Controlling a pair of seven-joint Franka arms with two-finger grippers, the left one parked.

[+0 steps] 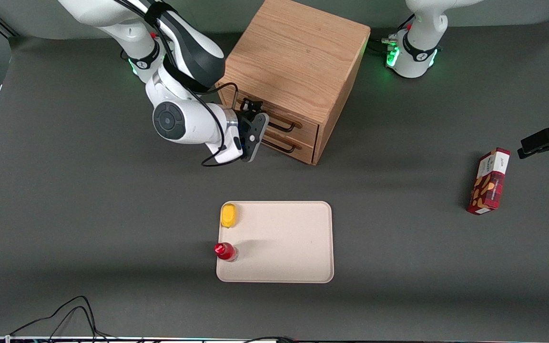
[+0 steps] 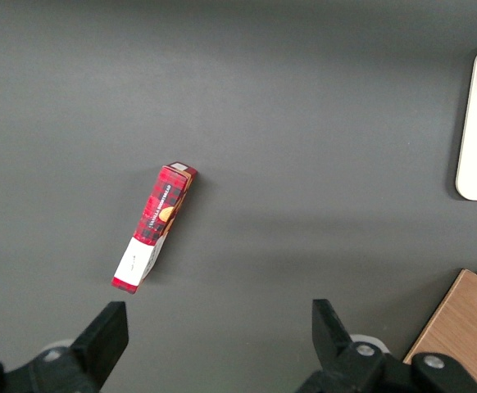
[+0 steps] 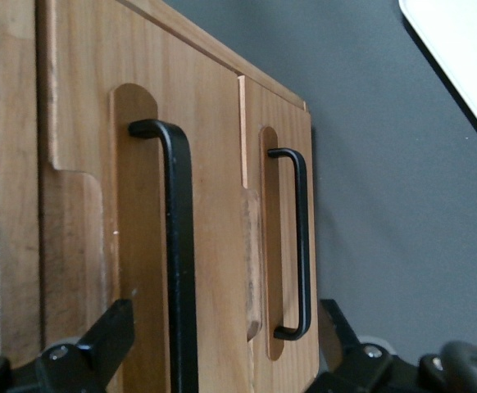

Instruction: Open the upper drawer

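The small oak cabinet (image 1: 298,57) stands at the back middle of the table. The upper drawer (image 1: 306,125) is shut, with its black wire handle (image 1: 282,125) above the lower drawer's handle (image 1: 279,146). My right gripper (image 1: 260,131) is level with the drawer fronts, close in front of the handles' working-arm end. In the right wrist view the gripper (image 3: 222,348) is open, fingers (image 3: 107,336) wide apart. The upper drawer's handle (image 3: 177,254) runs between them, untouched. The lower drawer's handle (image 3: 301,246) shows beside it.
A beige tray (image 1: 293,247) lies nearer the front camera than the cabinet, with a yellow object (image 1: 228,215) and a red bottle (image 1: 225,251) on its edge. A red plaid box (image 1: 489,181) lies toward the parked arm's end, also in the left wrist view (image 2: 154,225). Cables (image 1: 65,314) trail at the front edge.
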